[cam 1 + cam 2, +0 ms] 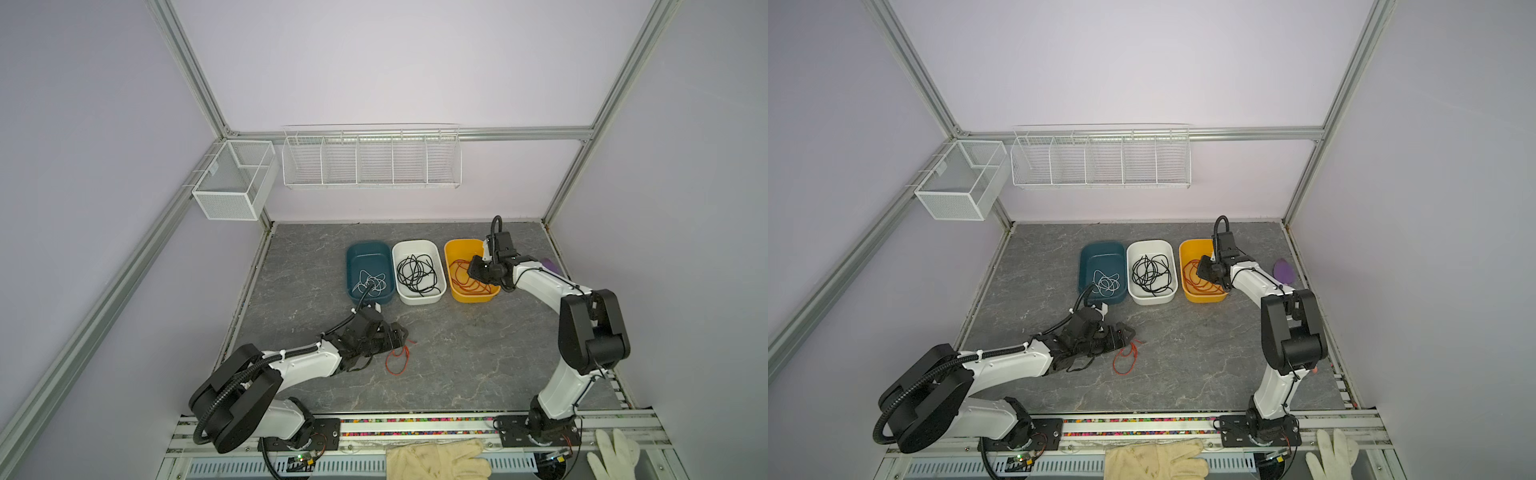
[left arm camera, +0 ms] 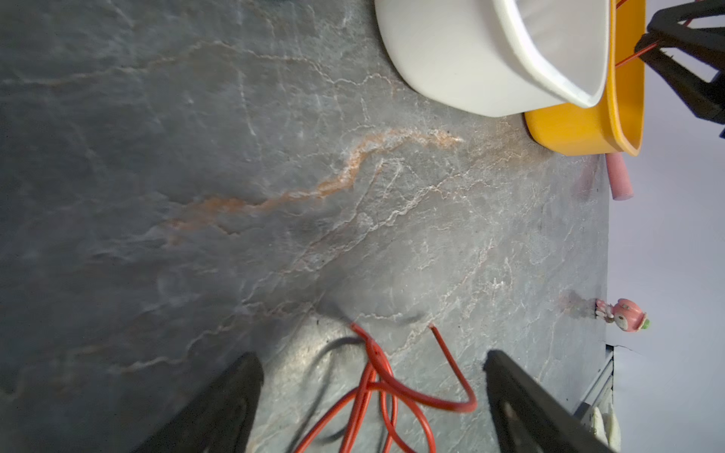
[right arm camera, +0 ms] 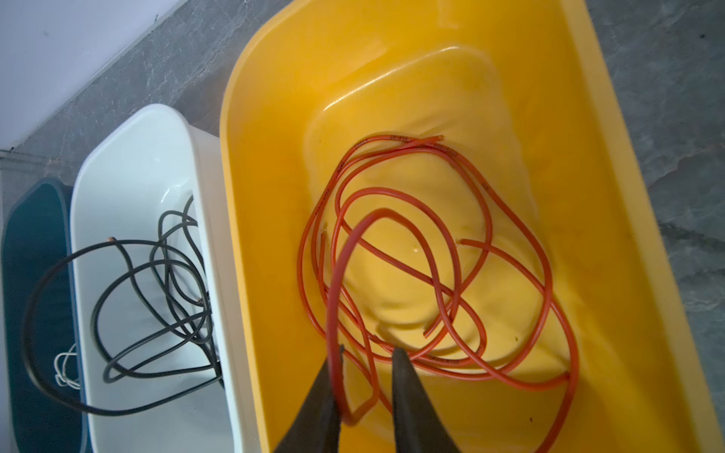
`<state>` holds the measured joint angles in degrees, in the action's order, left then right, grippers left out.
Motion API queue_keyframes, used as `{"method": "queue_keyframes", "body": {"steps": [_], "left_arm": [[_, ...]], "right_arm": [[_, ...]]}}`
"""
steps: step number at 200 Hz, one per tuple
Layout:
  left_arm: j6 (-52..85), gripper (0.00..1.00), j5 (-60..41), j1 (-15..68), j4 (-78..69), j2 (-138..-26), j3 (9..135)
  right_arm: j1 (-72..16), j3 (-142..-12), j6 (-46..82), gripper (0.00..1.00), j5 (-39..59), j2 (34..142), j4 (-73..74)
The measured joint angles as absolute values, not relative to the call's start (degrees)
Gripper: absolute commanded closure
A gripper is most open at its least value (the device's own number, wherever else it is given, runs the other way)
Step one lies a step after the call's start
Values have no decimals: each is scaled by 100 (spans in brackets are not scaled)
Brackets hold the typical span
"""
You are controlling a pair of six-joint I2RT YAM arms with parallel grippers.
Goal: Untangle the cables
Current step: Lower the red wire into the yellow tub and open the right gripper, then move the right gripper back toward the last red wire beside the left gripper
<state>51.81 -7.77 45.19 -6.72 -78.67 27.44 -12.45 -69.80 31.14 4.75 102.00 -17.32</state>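
Mid-frame in both top views, thin white cables [image 1: 371, 284] curl in a small tangle in the teal tub [image 1: 365, 253]. Black cables [image 1: 417, 274] loop loosely in the white tub [image 1: 415, 247] beside it, and red-orange cables [image 3: 435, 282] coil in the yellow tub [image 1: 461, 245], one strand arching upward. Below them, another red-orange cable [image 1: 398, 359] lies folded in a loose loop on the grey table [image 1: 457, 353].

Pale lilac walls [image 1: 395, 62] in aluminium rails [image 1: 519, 134] carry two white wire baskets [image 1: 372, 160] above a grey marbled tabletop [image 1: 457, 353].

Red-orange cables [image 3: 378, 212], yellow bin [image 3: 274, 157]
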Motion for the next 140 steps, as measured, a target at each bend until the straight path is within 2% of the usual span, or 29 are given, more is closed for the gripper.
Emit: {"method": "queue_keyframes", "body": {"steps": [76, 117, 140], "left_arm": [[5111, 11, -733, 4519, -189, -7625, 2744], [5035, 10, -685, 4519, 163, -7443, 2744], [5019, 9, -602, 4519, 377, -7290, 2749]], "right_arm": [[-1245, -6978, 3190, 43, 392, 9524, -2078], [-1245, -6842, 3199, 25, 432, 9017, -2167], [-1245, -6696, 3170, 22, 519, 8796, -2215]]}}
